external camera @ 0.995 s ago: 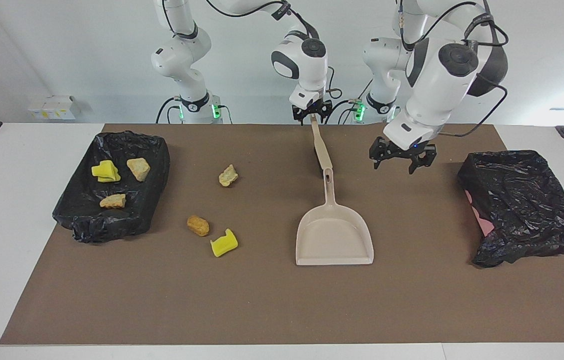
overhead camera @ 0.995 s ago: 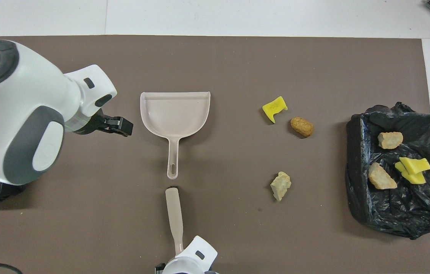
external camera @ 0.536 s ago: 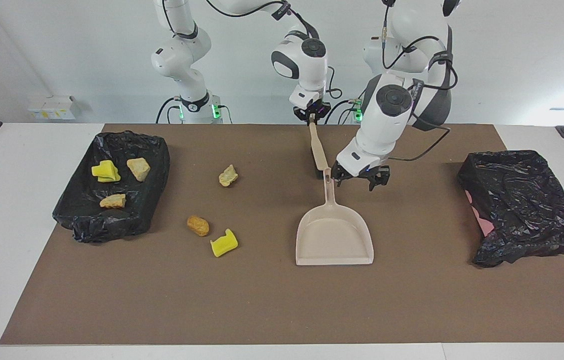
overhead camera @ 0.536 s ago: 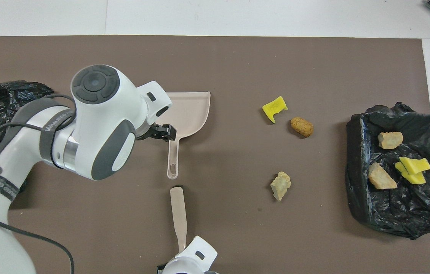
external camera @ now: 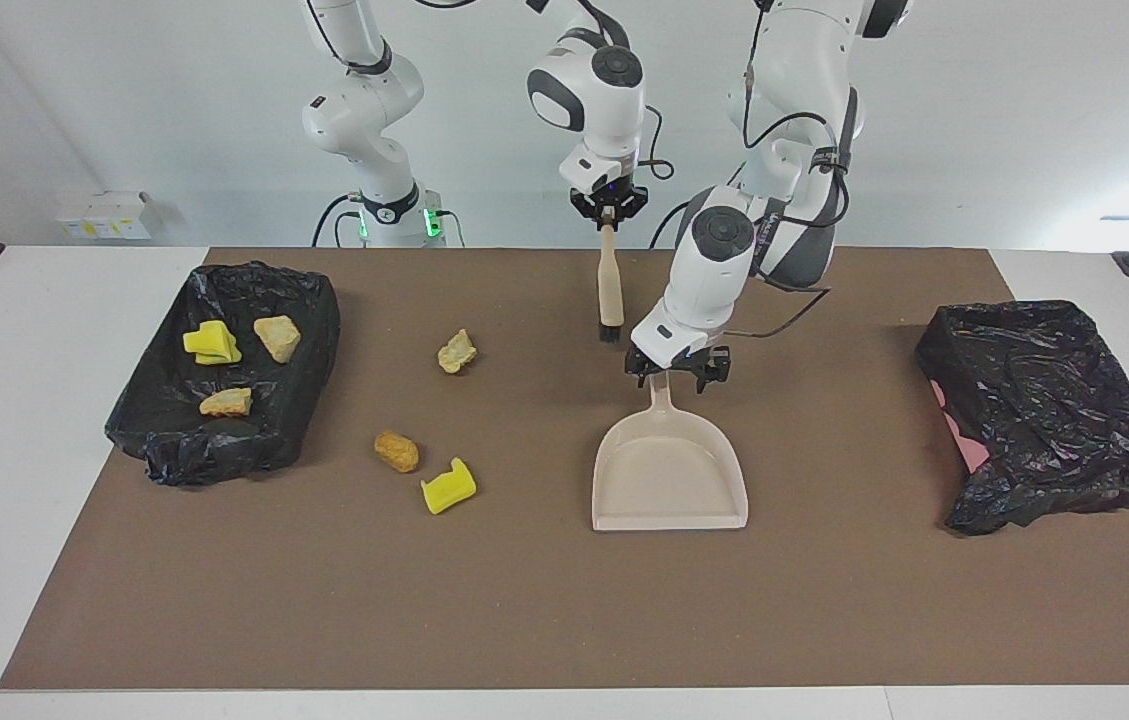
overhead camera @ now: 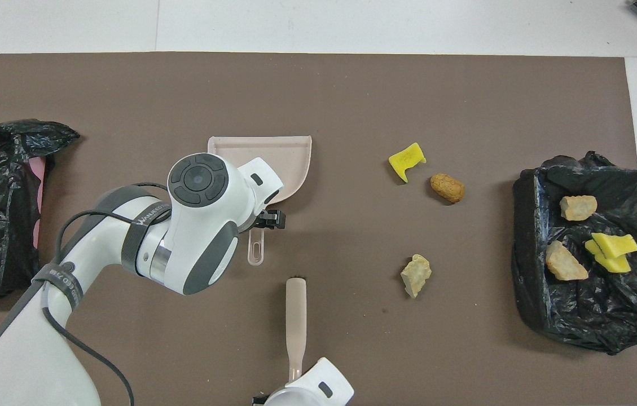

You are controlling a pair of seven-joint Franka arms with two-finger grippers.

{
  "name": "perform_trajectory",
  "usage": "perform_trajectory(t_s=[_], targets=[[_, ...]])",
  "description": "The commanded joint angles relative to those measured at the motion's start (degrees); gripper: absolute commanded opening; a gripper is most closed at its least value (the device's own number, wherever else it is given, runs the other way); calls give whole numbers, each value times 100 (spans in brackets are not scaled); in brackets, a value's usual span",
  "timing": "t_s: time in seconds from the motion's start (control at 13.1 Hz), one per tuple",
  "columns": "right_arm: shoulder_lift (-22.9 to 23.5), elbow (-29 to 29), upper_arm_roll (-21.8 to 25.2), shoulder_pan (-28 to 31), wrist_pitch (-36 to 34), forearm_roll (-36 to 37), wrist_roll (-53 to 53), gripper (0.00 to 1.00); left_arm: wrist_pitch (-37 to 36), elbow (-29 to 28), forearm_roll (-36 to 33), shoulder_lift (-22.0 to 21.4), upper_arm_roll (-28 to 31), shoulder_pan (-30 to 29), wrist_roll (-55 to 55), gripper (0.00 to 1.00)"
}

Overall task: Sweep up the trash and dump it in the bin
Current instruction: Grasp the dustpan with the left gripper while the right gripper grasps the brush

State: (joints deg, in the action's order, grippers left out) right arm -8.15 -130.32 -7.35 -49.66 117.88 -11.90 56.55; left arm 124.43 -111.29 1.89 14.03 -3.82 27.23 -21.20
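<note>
Scattered on the brown mat (external camera: 524,600): three bits of trash, a yellow sponge chunk (external camera: 449,487) beside a golden-brown lump (external camera: 396,451), a tan lump (external camera: 457,351) nearer the robots. Four more in the black-lined bin (external camera: 224,440) at the right arm's end. Over the beige dustpan (external camera: 669,475) handle, the left gripper (external camera: 676,372), spread wide. Clamped in the right gripper (external camera: 608,212), held roughly level: the beige brush (external camera: 609,290). At the left arm's end, a second black-bagged bin (external camera: 1044,410).

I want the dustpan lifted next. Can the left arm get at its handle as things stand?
Probably yes: the left gripper, open, is a little above the dustpan handle with nothing between, and the right gripper holds the brush up beside it.
</note>
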Motion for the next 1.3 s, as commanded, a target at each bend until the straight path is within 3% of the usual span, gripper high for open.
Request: perform_trajectory(t_s=[0.0, 0.08, 0.15, 0.23, 0.31, 0.38, 0.54, 0.69, 1.0, 1.22], targets=[[-1133, -948, -21, 412, -194, 492, 225, 0, 178, -331, -5, -234, 92, 98, -139, 100], [-1406, -1203, -30, 535, -422, 862, 234, 0, 178, -375, -5, -252, 92, 133, -139, 98], [-1643, -1406, -30, 745, -572, 952, 216, 0, 126, -376, -5, -252, 92, 142, -139, 68], [-1855, -1556, -30, 1052, -686, 988, 112, 0, 142, -393, -5, -260, 92, 160, -52, 20], [-1970, -1636, -21, 1377, -827, 1023, -142, 0, 117, -428, -5, -295, 92, 160, -42, 7], [-1971, -1637, -21, 1902, -933, 1032, -623, 0, 116, -455, -5, -304, 92, 168, -42, 0], [-2084, -1636, 5, 3159, -1230, 1032, -2017, 0, -6, -350, -13, -270, 101, 160, -34, 0], [-2094, -1759, 23, 3882, -1382, 622, -2647, 0, -322, -17, -109, -191, 101, 107, 19, 0], [-1936, -2102, 14, 3868, -1040, -153, -2597, 0, -1041, 448, -145, -287, 154, -129, 904, 0], [-1445, -2085, -12, 3185, -357, -601, -1782, 0, -1596, 696, -145, -444, 163, -481, 2133, 0]])
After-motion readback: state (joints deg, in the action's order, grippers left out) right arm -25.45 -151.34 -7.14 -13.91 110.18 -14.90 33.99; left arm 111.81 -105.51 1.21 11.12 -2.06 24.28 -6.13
